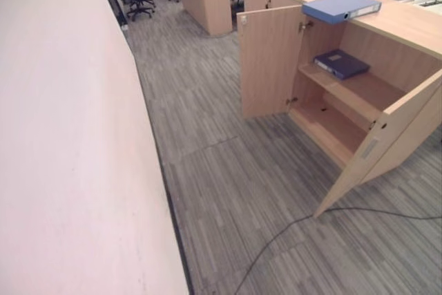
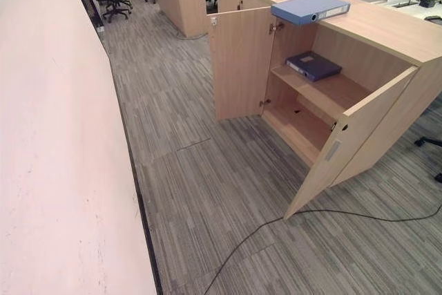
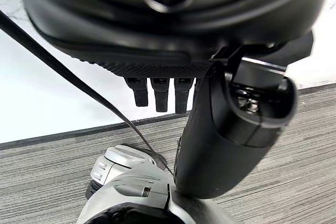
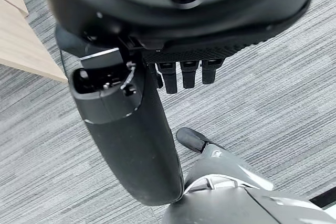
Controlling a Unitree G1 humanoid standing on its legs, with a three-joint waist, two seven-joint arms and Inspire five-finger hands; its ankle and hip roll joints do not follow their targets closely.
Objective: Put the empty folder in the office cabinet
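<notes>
Folder on top: blue folder (image 1: 341, 6), lying flat on the cabinet's top, at its near-left edge above the open compartment, white-labelled spine facing near-right.
Folder inside: dark blue folder (image 1: 341, 63), flat on the upper shelf.
Office cabinet (image 1: 407, 29): light wood, far right, both doors open.

Folder (image 1: 341, 7) atop cabinet (image 1: 407, 25)

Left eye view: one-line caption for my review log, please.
Open wooden cabinet with one blue folder on its top and a darker folder lying on its upper shelf.
</notes>
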